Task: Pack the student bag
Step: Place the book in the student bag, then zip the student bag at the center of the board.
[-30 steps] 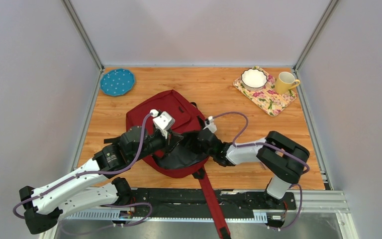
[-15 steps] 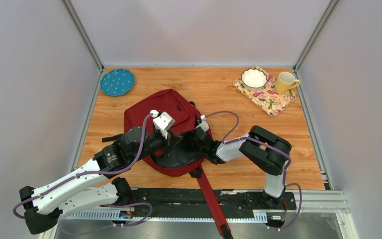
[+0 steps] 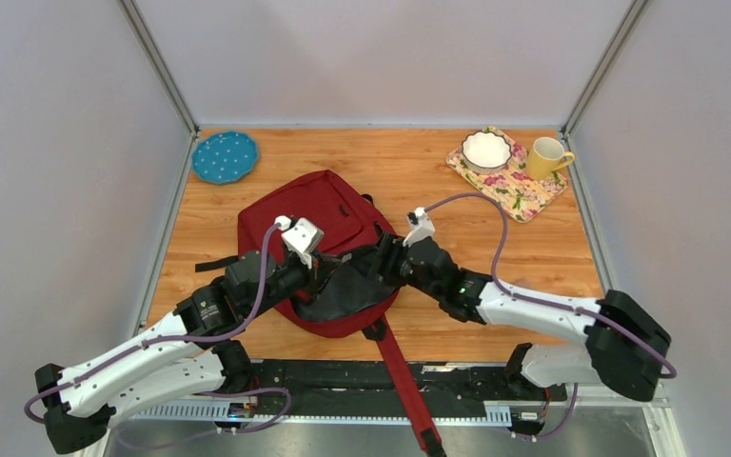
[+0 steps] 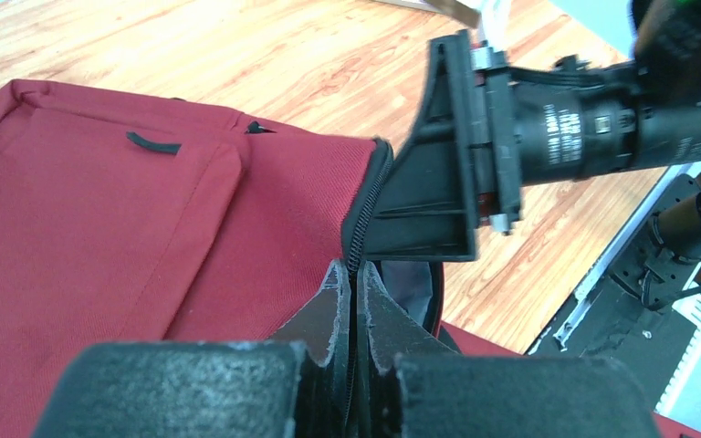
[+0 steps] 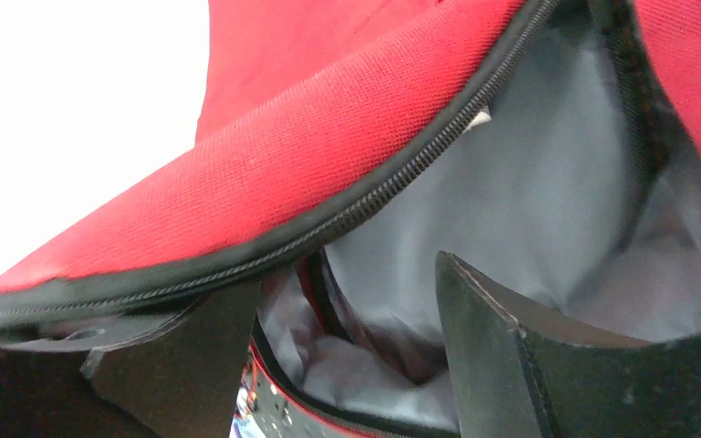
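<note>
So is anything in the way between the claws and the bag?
No, nothing. The left claw pinches the zipper edge of the bag, and the right claw sits open right at its mouth.

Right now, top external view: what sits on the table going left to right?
blue plate → student bag → white bowl → yellow mug

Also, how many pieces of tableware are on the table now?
3. A blue plate at the far left corner, a white bowl on the flowered mat at the far right, and a yellow mug just right of the bowl. The student bag could hide more.
</note>
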You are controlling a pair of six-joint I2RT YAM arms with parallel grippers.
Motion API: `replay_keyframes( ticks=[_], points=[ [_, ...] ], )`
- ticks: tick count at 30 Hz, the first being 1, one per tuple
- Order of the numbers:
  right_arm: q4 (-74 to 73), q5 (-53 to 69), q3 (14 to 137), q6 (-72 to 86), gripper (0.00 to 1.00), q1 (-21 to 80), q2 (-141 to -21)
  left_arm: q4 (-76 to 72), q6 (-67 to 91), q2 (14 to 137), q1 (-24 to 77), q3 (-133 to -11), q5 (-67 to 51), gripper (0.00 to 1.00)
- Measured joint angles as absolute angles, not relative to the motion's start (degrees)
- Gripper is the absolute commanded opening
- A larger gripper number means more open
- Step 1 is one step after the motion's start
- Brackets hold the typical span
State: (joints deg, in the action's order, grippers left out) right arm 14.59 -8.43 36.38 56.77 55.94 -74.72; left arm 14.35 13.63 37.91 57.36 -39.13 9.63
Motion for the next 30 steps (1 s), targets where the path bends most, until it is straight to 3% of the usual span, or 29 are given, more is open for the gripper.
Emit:
replay_keyframes(
  ticks=[7, 12, 16, 24, 27, 28, 30],
  points=[
    [-5.91, -13.65, 36.38, 51.77, 0.82, 55.92, -60.10, 14.04, 13.65, 38.02, 57.36, -39.13, 10.00, 0.00],
    [-16.47, -20.25, 36.42, 50.68, 0.82, 53.69, -53.17, 13.85, 13.85, 38.37, 57.36, -39.13, 9.72, 0.00],
    [-19.20, -19.38, 36.49, 50.68, 0.68, 50.17, -57.76, 13.85, 14.09, 38.68, 57.36, -39.13, 9.41, 0.00],
    [-14.06, -9.85, 35.48, 52.21, 0.60, 47.16, -68.88, 13.87, 15.16, 38.74, 57.36, -39.03, 9.06, 0.00],
    [-10.83, -7.11, 35.44, 53.04, 0.40, 47.16, -70.96, 13.80, 15.31, 38.74, 57.36, -38.92, 9.04, 0.00],
    [-9.98, -6.39, 35.44, 53.30, 0.23, 47.16, -71.53, 13.78, 15.38, 38.74, 57.36, -38.79, 8.99, 0.00],
    [-8.88, -5.34, 35.44, 53.39, 0.07, 47.13, -72.36, 13.52, 15.55, 38.74, 57.36, -38.28, 8.86, 0.00]
  ],
)
